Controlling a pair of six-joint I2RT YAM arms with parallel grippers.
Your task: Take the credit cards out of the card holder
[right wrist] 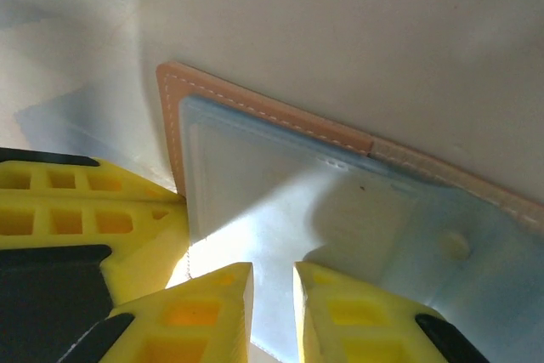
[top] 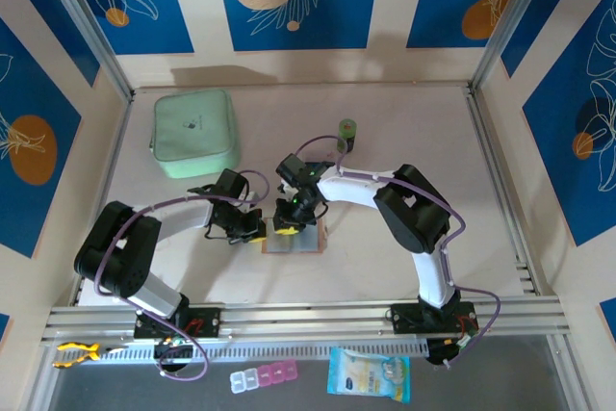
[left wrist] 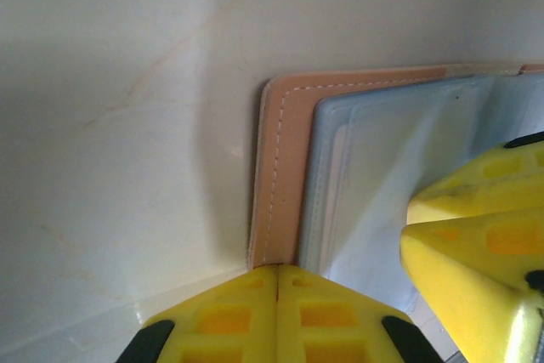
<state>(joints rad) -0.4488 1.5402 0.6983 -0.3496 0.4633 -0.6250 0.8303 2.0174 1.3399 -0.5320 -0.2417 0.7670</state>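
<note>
- On the desk (top: 414, 132), right under both my wrists, the card holder (top: 306, 242) lies spread open. Its grey-blue pockets face up, and the tan outside shows as a stitched border around them.
- My left jaws are clenched. Their yellow fingertips (left wrist: 223, 319) meet with no gap and sit against the card holder's left tan edge, touching it. I cannot tell whether they nip any of that edge.
- My right jaws are released a little, with a narrow slit between the fingertips (right wrist: 217, 312). They are down on the grey-blue pocket of the card holder, just beside my left jaws.
- A small round bump (right wrist: 455, 244) shows on the card holder's pocket lining, on the side away from my left jaws.
- A mint-green zip case (top: 195, 132) lies flat, well apart from the card holder, beyond it and to its left.
- A small green cylinder (top: 347, 128) stands beyond the card holder and a little to its right.
- A blue snack packet (top: 369, 374) and a clear pill box (top: 263, 375) lie on the near side of the card holder, past the rail at the desk's edge.
</note>
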